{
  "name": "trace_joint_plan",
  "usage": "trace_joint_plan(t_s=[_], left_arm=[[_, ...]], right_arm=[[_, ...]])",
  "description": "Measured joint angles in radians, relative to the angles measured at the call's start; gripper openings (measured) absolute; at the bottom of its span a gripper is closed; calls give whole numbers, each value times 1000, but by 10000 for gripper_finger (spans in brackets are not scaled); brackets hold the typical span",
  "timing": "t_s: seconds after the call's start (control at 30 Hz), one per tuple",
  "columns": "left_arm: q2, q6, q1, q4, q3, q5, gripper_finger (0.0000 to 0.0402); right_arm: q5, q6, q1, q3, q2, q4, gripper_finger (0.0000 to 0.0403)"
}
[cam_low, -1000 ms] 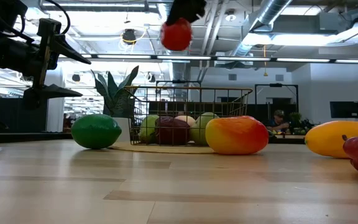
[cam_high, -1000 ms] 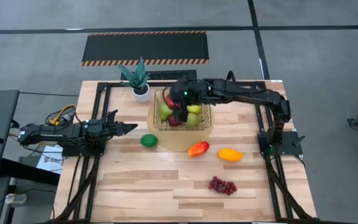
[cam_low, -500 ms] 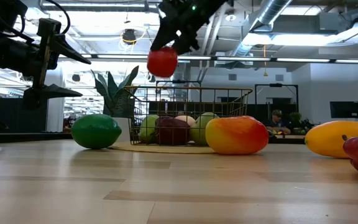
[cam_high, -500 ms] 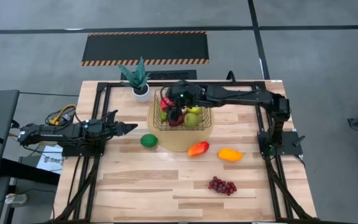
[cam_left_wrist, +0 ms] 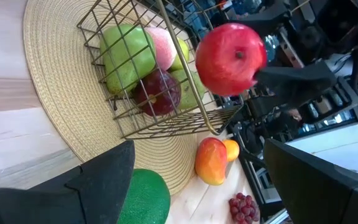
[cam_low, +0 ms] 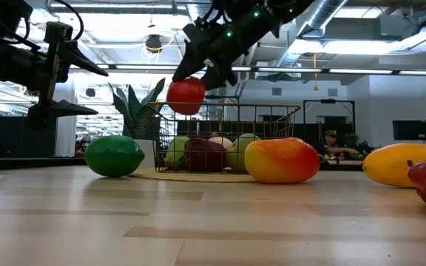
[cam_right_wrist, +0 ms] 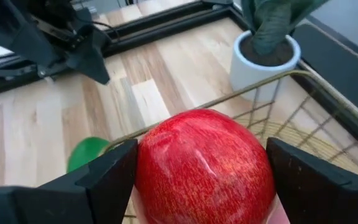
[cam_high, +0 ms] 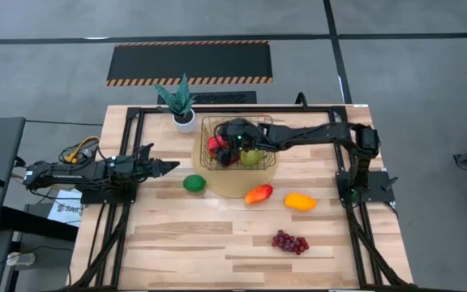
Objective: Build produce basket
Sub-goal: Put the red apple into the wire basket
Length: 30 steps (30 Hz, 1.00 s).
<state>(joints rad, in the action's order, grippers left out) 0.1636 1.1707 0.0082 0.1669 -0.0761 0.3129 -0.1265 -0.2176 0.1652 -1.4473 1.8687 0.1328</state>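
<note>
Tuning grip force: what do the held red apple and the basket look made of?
Red apple in the right gripper: probably plastic or foam toy, smooth skin with a soft glossy highlight. Basket: thin gold-coloured metal wire, open grid sides, slight sheen.

Grey floor (cam_high: 428,73) around a light wooden table (cam_high: 185,243), crossed by dark lines. Behind the table, a black mat (cam_high: 190,62) with yellow-black striped edges. At the far side, seen from table height, an open ceiling with silver ducts (cam_low: 346,18), pipes and long lamps (cam_low: 376,71). A dark screen (cam_low: 410,130) by a white wall. A person (cam_low: 333,142) sitting far behind.
</note>
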Motion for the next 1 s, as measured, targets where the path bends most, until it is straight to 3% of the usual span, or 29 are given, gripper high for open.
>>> trace_joint_plan(t_s=[0.3, 1.0], left_arm=[[0, 1, 0, 0, 0, 1, 341], [0, 5, 0, 0, 0, 2, 341]], right_arm=[[0, -14, -30, 31, 74, -96, 343], [0, -21, -19, 30, 101, -47, 367]])
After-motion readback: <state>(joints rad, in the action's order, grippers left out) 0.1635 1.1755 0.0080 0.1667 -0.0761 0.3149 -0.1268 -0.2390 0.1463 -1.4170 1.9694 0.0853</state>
